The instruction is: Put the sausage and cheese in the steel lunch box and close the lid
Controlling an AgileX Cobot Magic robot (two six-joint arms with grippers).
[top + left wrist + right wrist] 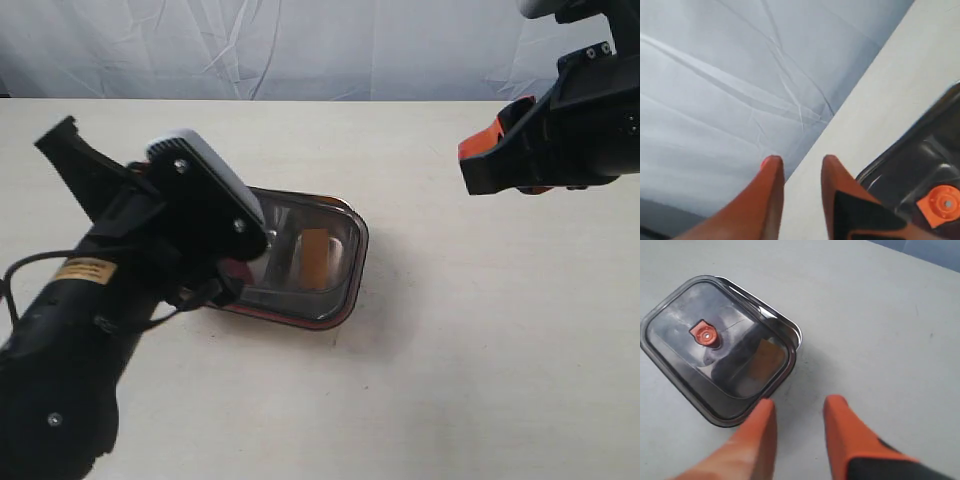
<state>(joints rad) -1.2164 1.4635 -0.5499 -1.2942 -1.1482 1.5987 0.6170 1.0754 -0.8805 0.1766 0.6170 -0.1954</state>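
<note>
The steel lunch box point(791, 326) lies on the table with the dark lid point(335, 235) resting on it, slightly askew, so a strip of steel rim shows along one side. The lid's orange valve point(705, 333) faces up. Through the lid shows the yellow-orange cheese point(317, 258). The sausage is hidden. My left gripper point(802, 162) is open and empty, raised high above the table; in the exterior view its arm covers the box's left end. My right gripper point(475, 160) hangs open and empty, raised off to the right of the box.
A pale cloth backdrop point(300, 50) runs along the table's far edge. Bare tabletop point(450, 350) lies around the box on the near and right sides.
</note>
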